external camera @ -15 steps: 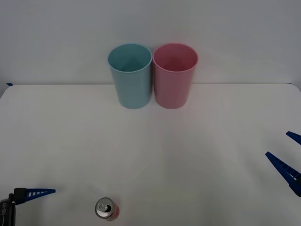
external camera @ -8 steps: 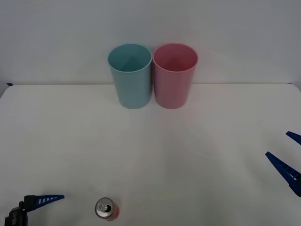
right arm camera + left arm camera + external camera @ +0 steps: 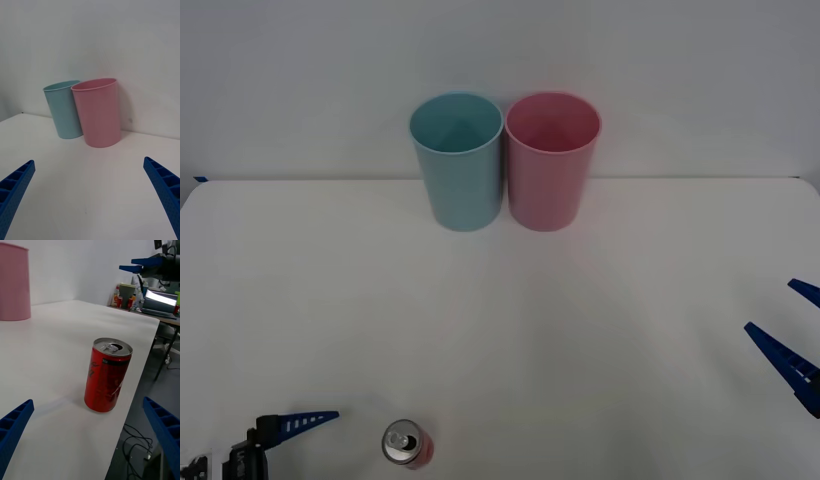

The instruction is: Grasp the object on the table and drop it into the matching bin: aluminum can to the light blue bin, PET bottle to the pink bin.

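Note:
The small red aluminum can (image 3: 404,444) stands upright near the table's front edge, left of centre; its silver top and pull-tab face up (image 3: 108,378). My left gripper (image 3: 88,403) is open and level with the can, which stands ahead of the gap between the fingers, untouched. One blue finger (image 3: 302,422) shows left of the can in the front view. The light blue bin (image 3: 457,165) and pink bin (image 3: 551,165) stand side by side at the table's back. My right gripper (image 3: 769,305) hangs open at the right edge, far from both.
The white table (image 3: 580,330) is bare between the can and the bins. The can stands close to the table's front edge (image 3: 144,352). Beyond that edge are a desk with a laptop (image 3: 161,302), clutter and floor cables.
My left gripper has moved right along the table's front, closing the distance to the can. The can, both bins and the right arm have not moved.

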